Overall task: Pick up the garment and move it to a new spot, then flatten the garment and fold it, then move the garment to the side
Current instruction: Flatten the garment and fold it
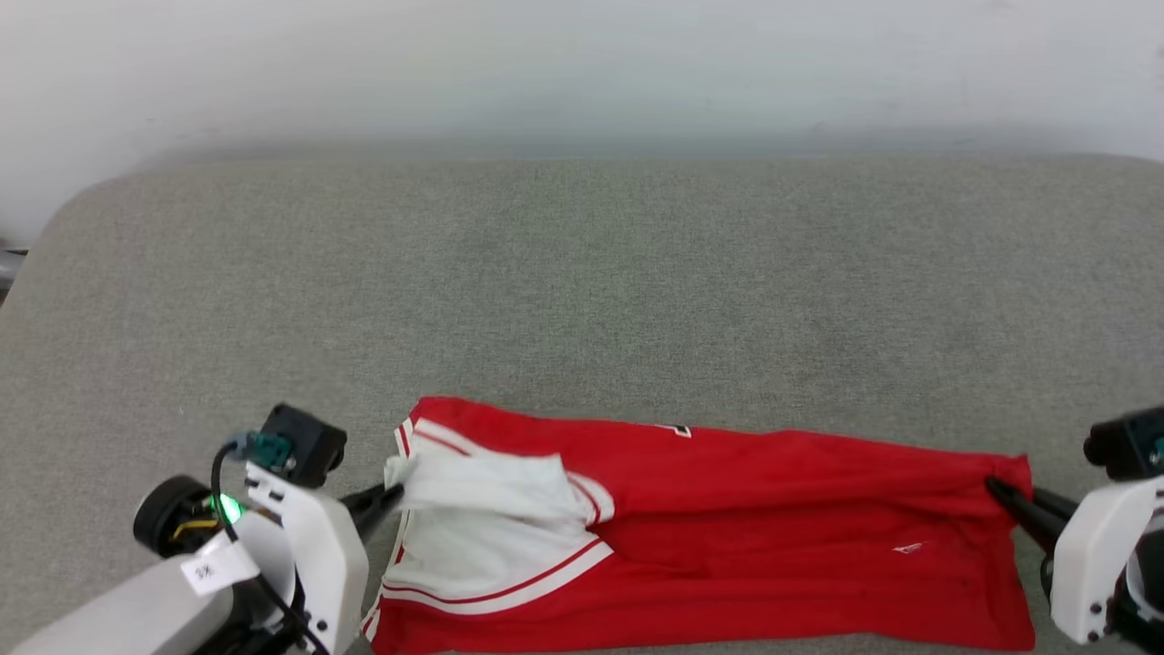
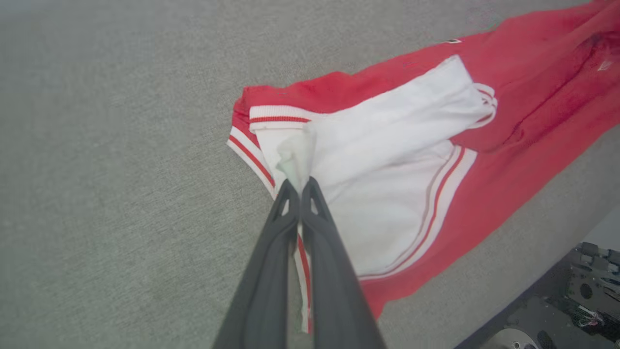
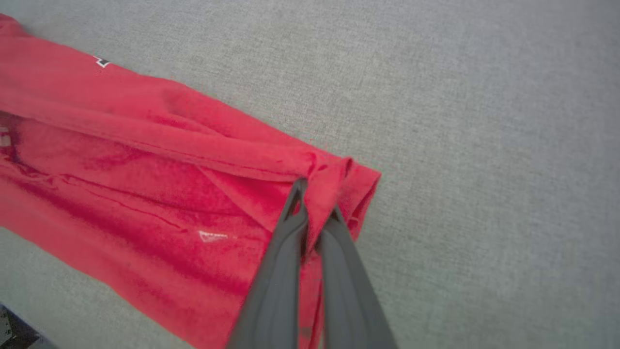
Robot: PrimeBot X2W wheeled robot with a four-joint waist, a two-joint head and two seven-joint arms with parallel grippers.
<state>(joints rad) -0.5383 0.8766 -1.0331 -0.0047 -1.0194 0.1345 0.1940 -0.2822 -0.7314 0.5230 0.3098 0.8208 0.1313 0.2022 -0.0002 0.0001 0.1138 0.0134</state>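
On the one grey, cloth-covered desk [image 1: 582, 273] in front of you lies a single garment [image 1: 773, 509], a red shirt stretched as a long band along the near edge. Its sleeve end is towards your left and its hem end towards your right. You have two tools on it, one at each end. Your left tool [image 1: 393, 496] is pressed together on a pinch of white sleeve cloth [image 1: 482, 509] at the garment's left end; the left wrist view shows the fabric bunched up at the fingertips. Your right tool [image 1: 996, 487] is clamped on the red hem corner at the far right, a fold of cloth caught between its fingers. The white cloth carries red-and-white striped trim. You can count two small marks: one [image 1: 677, 429] on the far edge, one [image 1: 909, 548] near the hem.
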